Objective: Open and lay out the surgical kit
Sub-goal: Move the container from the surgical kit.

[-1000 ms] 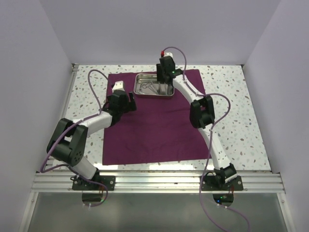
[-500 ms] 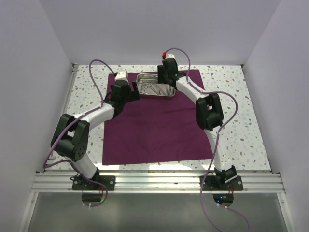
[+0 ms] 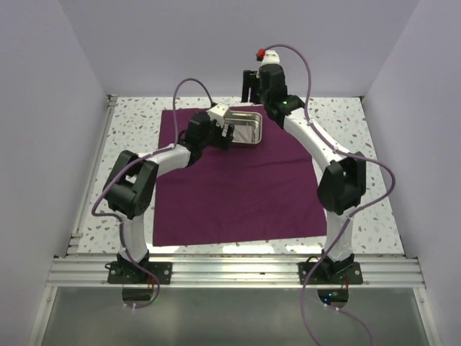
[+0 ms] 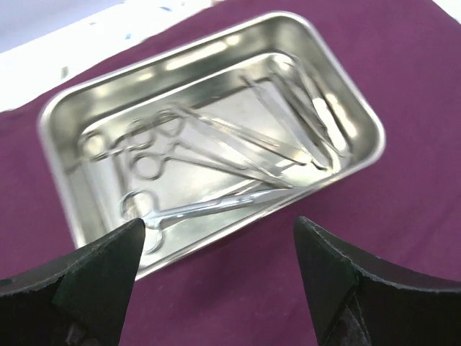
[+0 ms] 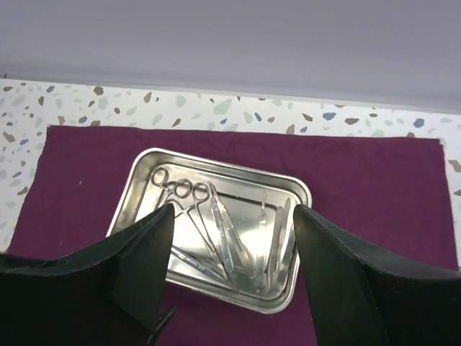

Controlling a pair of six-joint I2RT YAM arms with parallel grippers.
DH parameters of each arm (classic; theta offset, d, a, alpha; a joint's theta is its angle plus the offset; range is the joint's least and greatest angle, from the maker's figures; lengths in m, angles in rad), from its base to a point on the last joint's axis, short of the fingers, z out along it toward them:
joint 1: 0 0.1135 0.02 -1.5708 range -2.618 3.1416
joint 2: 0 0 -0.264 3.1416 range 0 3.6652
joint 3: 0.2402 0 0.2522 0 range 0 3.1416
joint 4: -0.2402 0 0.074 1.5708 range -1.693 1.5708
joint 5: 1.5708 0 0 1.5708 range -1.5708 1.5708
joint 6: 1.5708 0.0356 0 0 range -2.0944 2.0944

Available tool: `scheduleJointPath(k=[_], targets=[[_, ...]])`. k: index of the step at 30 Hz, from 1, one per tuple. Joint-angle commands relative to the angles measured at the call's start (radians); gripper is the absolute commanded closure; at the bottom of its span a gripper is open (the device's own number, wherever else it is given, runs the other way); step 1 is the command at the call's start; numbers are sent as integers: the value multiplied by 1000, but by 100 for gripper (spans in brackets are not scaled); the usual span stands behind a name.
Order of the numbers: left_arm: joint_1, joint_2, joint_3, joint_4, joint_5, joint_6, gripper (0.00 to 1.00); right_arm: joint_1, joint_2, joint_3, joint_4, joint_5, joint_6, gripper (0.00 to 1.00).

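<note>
Left gripper [image 4: 217, 223], jaws apart and empty, I have swung in to the left end of the shallow rectangular shiny steel tray [image 3: 250, 130]. Right gripper [image 5: 232, 210], likewise apart and empty, has lifted high above the tray. The tray, holding silver scissors and forceps [image 4: 216, 144], rests on the far part of the dark purple cloth wrap [image 3: 238, 194].

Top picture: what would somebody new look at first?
Probably the big dark purple cloth wrap, spread flat on the speckled table. Next comes the shiny rectangular steel tray at the cloth's far edge, with small silver scissors and forceps lying inside. The left gripper and the right gripper hover open above that tray, holding nothing.
</note>
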Motion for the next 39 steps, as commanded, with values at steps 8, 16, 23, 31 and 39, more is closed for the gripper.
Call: scheduleJointPath(k=[8, 16, 23, 31, 39], targets=[[-3, 199, 260, -3, 305, 216, 15, -58, -204, -138, 25, -62, 75, 28], [0, 259, 366, -164, 426, 287, 26, -83, -232, -205, 37, -62, 65, 28], [9, 198, 279, -156, 569, 295, 24, -121, -229, -236, 53, -94, 77, 28], [12, 286, 343, -205, 548, 306, 30, -140, -195, -244, 65, -136, 98, 27], [14, 359, 409, -250, 508, 321, 35, -149, -180, -242, 73, -160, 105, 27]])
